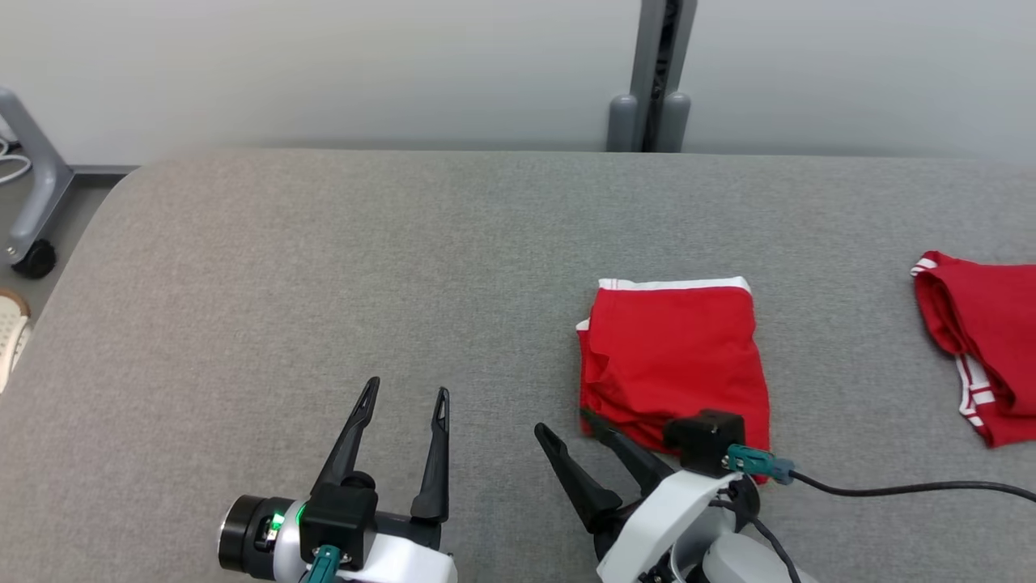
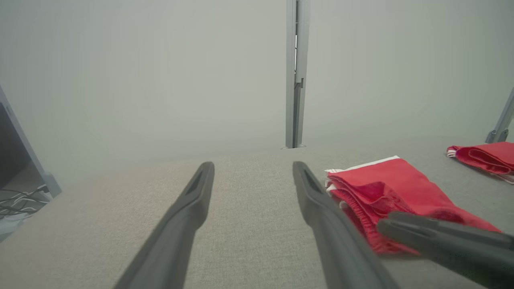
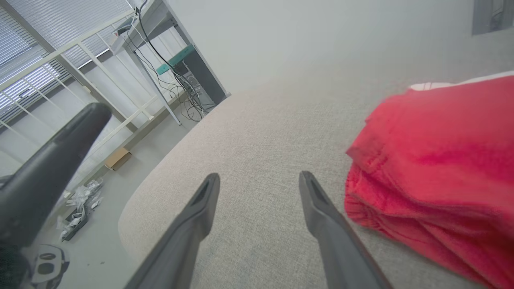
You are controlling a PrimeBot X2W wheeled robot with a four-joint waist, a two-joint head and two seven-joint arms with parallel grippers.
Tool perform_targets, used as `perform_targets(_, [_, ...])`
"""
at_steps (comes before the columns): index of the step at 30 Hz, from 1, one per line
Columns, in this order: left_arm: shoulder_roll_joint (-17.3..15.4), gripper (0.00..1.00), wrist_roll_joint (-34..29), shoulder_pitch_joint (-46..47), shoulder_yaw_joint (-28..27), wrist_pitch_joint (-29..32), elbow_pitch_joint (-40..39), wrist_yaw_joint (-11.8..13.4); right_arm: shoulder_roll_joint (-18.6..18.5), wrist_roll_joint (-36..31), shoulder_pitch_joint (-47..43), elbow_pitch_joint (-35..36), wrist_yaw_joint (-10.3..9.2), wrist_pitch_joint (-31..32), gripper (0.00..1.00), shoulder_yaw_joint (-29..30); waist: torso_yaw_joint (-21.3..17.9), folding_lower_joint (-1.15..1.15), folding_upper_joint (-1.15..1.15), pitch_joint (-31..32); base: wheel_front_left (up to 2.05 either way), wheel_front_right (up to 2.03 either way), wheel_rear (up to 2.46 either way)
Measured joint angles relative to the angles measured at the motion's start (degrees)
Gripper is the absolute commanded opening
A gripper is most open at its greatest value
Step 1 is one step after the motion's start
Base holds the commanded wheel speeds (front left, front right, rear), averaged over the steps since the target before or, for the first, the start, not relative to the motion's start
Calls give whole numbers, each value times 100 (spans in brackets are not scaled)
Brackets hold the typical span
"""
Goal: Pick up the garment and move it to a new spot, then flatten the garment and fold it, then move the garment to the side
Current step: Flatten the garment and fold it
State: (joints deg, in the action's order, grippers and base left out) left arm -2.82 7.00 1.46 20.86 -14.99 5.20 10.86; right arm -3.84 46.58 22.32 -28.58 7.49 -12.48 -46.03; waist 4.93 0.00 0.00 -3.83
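Note:
A red garment (image 1: 676, 356) with a white waistband lies folded into a rough square on the grey table (image 1: 324, 267), right of centre. It also appears as the garment (image 2: 385, 192) in the left wrist view and the garment (image 3: 437, 168) at the right of the right wrist view. My right gripper (image 1: 562, 421) stands open at the garment's near left corner, with bare table between its fingers. My left gripper (image 1: 405, 389) stands open over bare table well to the left, fingers (image 2: 196, 192) pointing away from me; in the right wrist view its finger (image 3: 48, 160) looms at the left edge.
A second red piece of clothing (image 1: 983, 340) with white stripes lies folded at the table's right edge. A grey post (image 1: 660, 73) stands behind the table. Left of the table are a wheeled frame leg (image 1: 32, 202), cables and floor.

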Motion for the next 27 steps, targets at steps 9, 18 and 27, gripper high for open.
perform_targets(9, [-2,100,77,-240,-180,0,-19,32,-250,-405,-211,16,0,-221,100,520,-407,0,0,335,0,0,0])
perform_targets(18, [1,100,290,-304,-344,0,-75,23,-423,-979,-461,-254,0,-253,100,1458,-715,0,0,554,0,0,0])
perform_targets(27, [1,100,452,-561,-490,0,41,-75,-467,-2425,-1080,208,0,-253,100,2409,-790,0,0,786,0,0,0])
